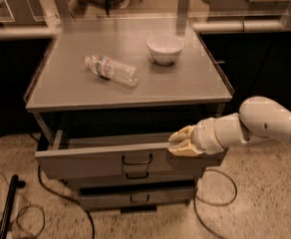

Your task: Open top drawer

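Top drawer partly out below the bench top; gripper at its right, jaws at the front's upper lip, whether clamped on it unclear. Stiff metal, probably slides easily; central handle pulls straighter.

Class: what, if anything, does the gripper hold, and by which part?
The gripper sits on the upper front edge of the top drawer, right of its pull handle; whether it clamps that edge cannot be told.

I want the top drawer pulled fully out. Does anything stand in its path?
Nothing visible does. The gripper sits at the front edge of the top drawer; only floor cables lie ahead, below its path.
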Robot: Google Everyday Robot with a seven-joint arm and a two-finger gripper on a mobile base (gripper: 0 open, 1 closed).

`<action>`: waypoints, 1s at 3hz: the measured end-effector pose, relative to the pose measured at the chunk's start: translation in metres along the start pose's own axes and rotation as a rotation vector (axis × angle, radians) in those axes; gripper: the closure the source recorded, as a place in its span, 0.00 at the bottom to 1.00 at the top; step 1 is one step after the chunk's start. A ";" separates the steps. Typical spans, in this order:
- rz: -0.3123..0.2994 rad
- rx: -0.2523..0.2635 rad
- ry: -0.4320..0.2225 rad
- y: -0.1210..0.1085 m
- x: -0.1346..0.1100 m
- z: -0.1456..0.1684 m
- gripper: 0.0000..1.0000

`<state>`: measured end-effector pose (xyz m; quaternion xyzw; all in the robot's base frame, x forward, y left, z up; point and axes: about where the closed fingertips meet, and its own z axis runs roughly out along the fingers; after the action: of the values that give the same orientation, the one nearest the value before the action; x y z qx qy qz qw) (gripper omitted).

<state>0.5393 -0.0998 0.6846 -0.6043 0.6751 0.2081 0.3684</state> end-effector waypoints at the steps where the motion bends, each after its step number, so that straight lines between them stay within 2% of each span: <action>1: 0.000 0.000 0.000 0.001 0.000 -0.001 1.00; 2: 0.000 0.000 0.000 0.001 0.000 -0.001 0.83; 3: 0.000 0.000 0.000 0.001 0.000 -0.001 0.37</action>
<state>0.5381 -0.0999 0.6849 -0.6044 0.6751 0.2081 0.3683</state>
